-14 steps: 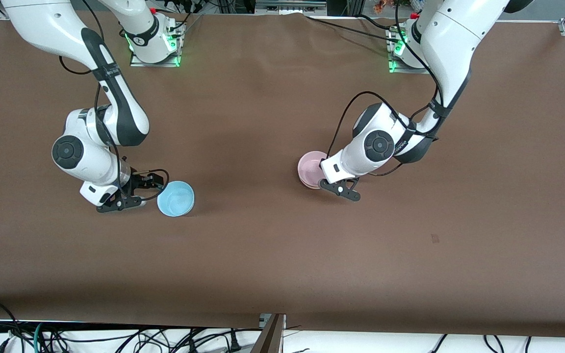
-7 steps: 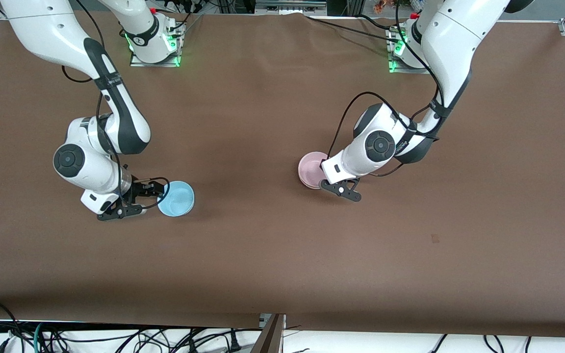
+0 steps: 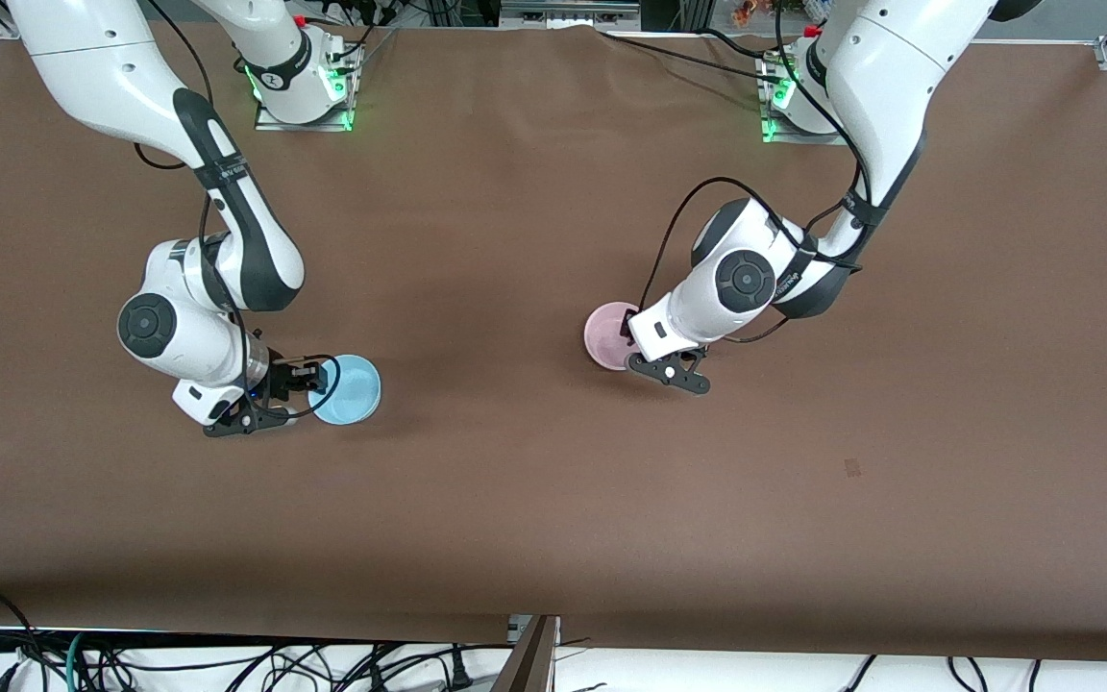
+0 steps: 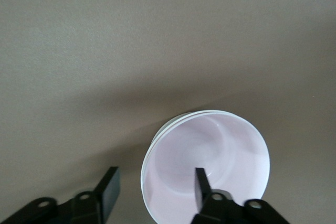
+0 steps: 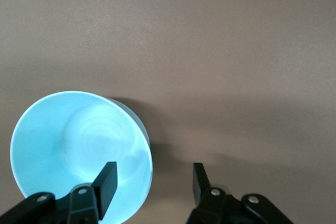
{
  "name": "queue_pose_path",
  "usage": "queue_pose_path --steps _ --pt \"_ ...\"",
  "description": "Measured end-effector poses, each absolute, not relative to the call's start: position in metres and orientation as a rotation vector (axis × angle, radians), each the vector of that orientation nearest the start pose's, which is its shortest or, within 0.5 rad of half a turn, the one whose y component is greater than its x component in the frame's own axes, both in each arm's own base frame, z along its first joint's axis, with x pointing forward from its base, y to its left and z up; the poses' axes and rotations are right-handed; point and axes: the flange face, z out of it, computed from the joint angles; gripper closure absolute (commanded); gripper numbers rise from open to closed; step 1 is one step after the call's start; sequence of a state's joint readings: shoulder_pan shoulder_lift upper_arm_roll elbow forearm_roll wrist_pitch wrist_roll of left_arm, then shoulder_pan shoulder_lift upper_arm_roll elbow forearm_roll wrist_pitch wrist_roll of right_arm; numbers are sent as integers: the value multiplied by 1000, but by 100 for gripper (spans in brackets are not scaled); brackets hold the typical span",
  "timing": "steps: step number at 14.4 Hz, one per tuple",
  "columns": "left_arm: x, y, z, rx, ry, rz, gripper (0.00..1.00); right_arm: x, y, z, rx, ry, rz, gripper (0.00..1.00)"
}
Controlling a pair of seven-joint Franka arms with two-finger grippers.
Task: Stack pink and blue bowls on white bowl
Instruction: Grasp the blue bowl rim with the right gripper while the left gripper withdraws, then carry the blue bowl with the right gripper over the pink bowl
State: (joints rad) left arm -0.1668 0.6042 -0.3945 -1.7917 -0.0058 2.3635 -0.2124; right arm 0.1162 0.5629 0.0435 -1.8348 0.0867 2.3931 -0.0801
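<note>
The light blue bowl (image 3: 350, 389) sits upright on the brown table toward the right arm's end. My right gripper (image 3: 316, 381) is open and low at its edge. In the right wrist view the gripper (image 5: 152, 181) straddles the blue bowl's (image 5: 79, 140) rim, one finger inside, one outside. The pale pink bowl (image 3: 608, 333) sits near the table's middle. My left gripper (image 3: 628, 336) is open. In the left wrist view it (image 4: 156, 183) straddles the pink bowl's (image 4: 220, 150) rim. A second pale rim shows just under that edge; I cannot tell whether it is the white bowl.
The brown table (image 3: 534, 481) is bare around both bowls. The arms' bases (image 3: 304, 86) stand along the edge farthest from the front camera. Cables hang below the edge nearest to it.
My right gripper has slid closer to the blue bowl, so its fingers now reach over the rim. The left gripper and both bowls have hardly moved.
</note>
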Motion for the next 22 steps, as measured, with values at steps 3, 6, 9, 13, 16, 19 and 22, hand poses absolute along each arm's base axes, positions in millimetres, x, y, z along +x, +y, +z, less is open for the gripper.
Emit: queue_pose_path --steps 3,6,9,13,16,19,22 --pt "571 -328 260 -3311 437 112 0 638 105 219 -3048 -263 11 40" --pt "585 -292 307 -3285 355 121 0 638 110 211 -3046 -272 3 48" --pt "597 -234 362 -3258 222 110 0 638 112 208 -3046 -274 1 82" --pt "596 -168 440 -3210 79 144 0 640 112 211 -3044 -271 -6 100" --pt "590 -136 503 -3147 61 197 0 644 116 220 -3040 -272 21 100" --pt "592 -97 564 -3140 17 199 0 654 145 254 -3041 -193 141 100" --pt "590 -72 587 -3139 -39 215 0 659 199 308 -3047 -75 196 100"
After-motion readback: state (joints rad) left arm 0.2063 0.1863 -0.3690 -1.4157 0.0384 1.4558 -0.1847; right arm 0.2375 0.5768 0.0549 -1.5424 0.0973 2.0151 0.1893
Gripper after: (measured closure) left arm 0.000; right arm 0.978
